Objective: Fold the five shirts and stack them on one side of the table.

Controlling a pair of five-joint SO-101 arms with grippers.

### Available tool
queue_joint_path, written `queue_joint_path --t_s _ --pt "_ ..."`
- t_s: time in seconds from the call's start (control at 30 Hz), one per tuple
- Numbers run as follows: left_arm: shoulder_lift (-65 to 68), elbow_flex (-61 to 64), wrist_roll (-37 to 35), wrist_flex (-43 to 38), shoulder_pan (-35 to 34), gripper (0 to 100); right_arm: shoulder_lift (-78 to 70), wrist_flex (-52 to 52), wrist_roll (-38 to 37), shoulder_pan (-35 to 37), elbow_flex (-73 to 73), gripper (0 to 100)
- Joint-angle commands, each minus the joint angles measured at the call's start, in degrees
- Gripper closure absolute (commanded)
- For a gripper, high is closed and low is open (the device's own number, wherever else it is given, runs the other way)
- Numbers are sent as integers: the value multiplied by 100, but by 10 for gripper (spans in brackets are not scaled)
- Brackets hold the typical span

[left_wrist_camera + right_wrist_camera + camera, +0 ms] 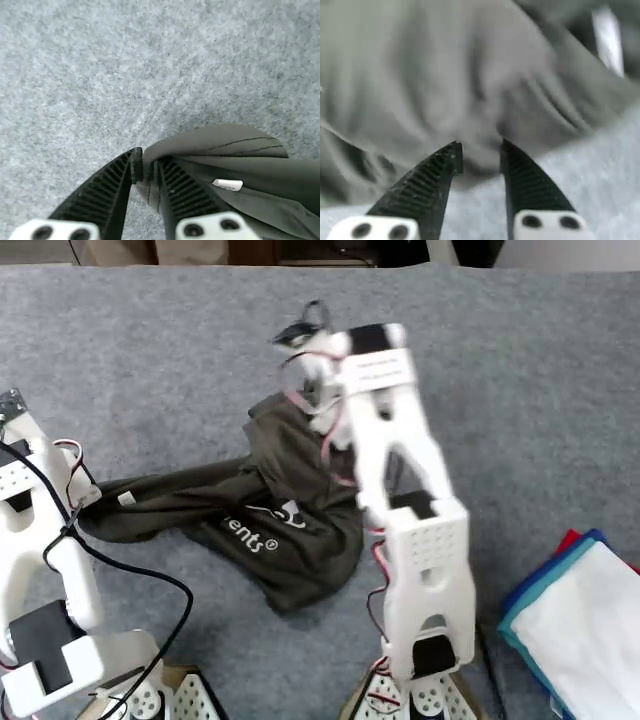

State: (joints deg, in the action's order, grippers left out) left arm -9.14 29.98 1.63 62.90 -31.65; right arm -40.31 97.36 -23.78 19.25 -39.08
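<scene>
A dark olive shirt [270,510] lies crumpled in the middle of the grey table [150,360]. Its left end stretches out to my left gripper [85,502], which is near the table's left edge. In the left wrist view that gripper [145,167] is shut on a fold of the shirt [240,160], beside a small white tag [227,184]. My right gripper [305,390] is over the shirt's far edge. Seen from the right wrist, it [480,152] stands open with a narrow gap, and the shirt [470,75] bunches just past its tips.
A stack of folded shirts [590,620], white on top with teal, blue and red edges showing, sits at the front right corner. The right arm's white body [420,540] rises over the shirt's right side. Bare table stretches across the back and the far right.
</scene>
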Motion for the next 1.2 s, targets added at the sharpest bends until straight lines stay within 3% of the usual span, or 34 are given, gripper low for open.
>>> queue_joint_path --t_s 0.0,0.2,0.27,0.47,0.73,1.17 --pt "-189 -26 26 44 18 981 277 -589 97 479 145 838" --pt "-189 -26 26 44 -18 981 -734 -967 193 514 48 875" --pt "-189 -26 26 26 -18 981 -919 -853 387 312 -180 994" --pt "-189 -26 26 0 -9 981 -919 -149 448 -681 -980 995" --pt "-180 0 35 -167 0 981 -936 484 -466 -2202 -1719 995" --pt "-180 132 167 -246 211 981 -444 492 -2127 -4620 505 995"
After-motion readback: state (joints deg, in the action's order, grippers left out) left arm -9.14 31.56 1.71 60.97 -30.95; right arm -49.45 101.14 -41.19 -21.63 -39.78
